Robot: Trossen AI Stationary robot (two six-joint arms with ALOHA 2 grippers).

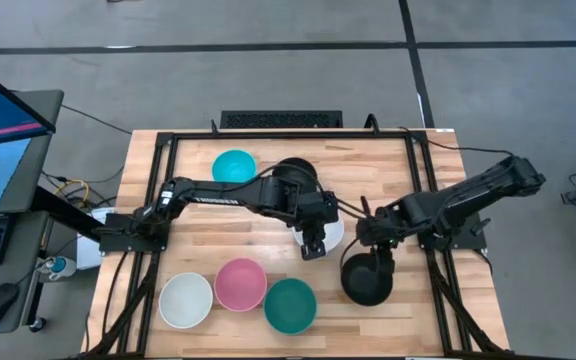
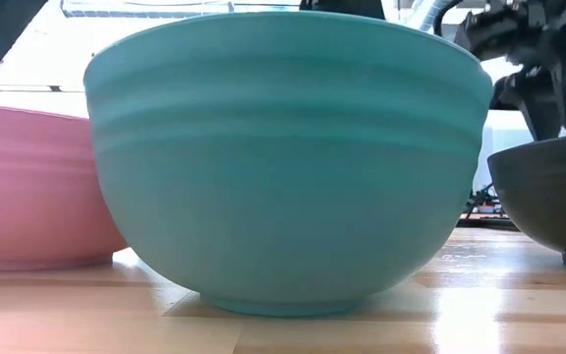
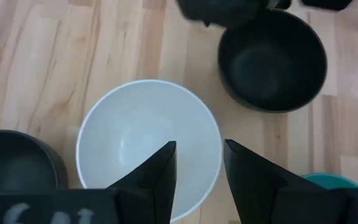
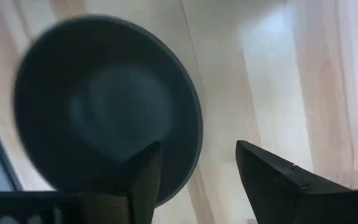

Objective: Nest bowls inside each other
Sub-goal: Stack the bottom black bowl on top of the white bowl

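We found the right gripper (image 1: 376, 243) hanging just over the far rim of a black bowl (image 1: 368, 279) at the near right of the wooden table (image 1: 198, 215). Its two fingers (image 4: 143, 180) stood spread apart with nothing between them, and its wrist view looked down into the dark hollow of that bowl (image 4: 104, 112), which sat upright on the boards. In the low view the same bowl (image 2: 548, 197) showed at the right edge with the gripper (image 2: 543, 93) above its rim.

The left gripper (image 1: 313, 245) reached to the middle of the table, poised over a white bowl (image 1: 334, 232) that its arm largely covered from above. Its fingers (image 3: 160, 174) stood apart above the near rim of that white bowl (image 3: 135, 137), gripping nothing we could see. A second black bowl (image 3: 17, 162) lay just beside the white one.

Further out, a cyan-blue bowl (image 1: 234, 166) sat alone at the far side of the table. Along the near edge stood a row of three, close together: another white bowl (image 1: 186, 300), a pink bowl (image 1: 240, 284) and a dark teal bowl (image 1: 290, 305). The teal bowl (image 2: 283, 157) filled most of the low view, with the pink one (image 2: 28, 187) beside it.
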